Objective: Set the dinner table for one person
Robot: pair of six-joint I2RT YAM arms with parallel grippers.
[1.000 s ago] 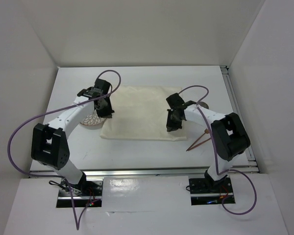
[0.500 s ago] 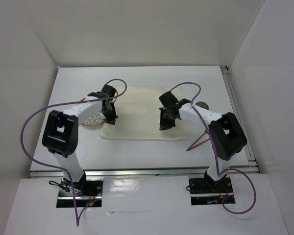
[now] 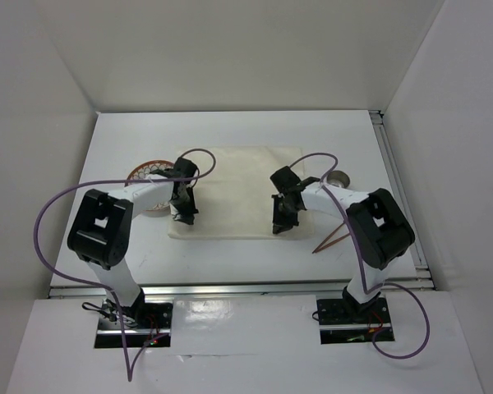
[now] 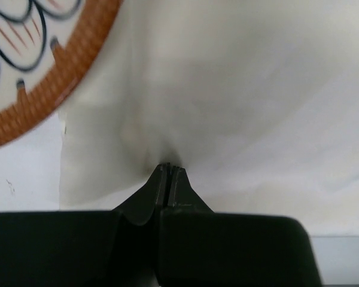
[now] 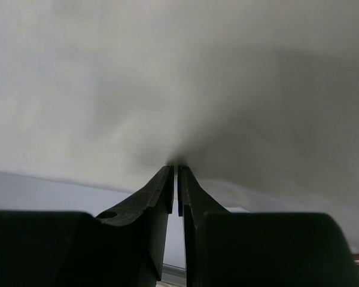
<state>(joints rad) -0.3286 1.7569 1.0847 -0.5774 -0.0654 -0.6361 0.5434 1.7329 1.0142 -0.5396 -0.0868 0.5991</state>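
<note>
The white table (image 3: 230, 250) spans the view beneath every item. Chopsticks (image 3: 333, 238) lie near its right front. The left fingers (image 4: 158, 192) and the right fingers (image 5: 158, 192) each clamp a fold at the near edge of the cream cloth (image 3: 234, 185). A patterned plate (image 3: 145, 174) sits just beside the cloth's left edge. Good practice is to move both arms together and level, without snagging the plate.

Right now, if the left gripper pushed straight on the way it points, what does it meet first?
The cloth: the left gripper is shut on a fold of it, with more cloth ahead. The plate sits off to the side of that line.
</note>
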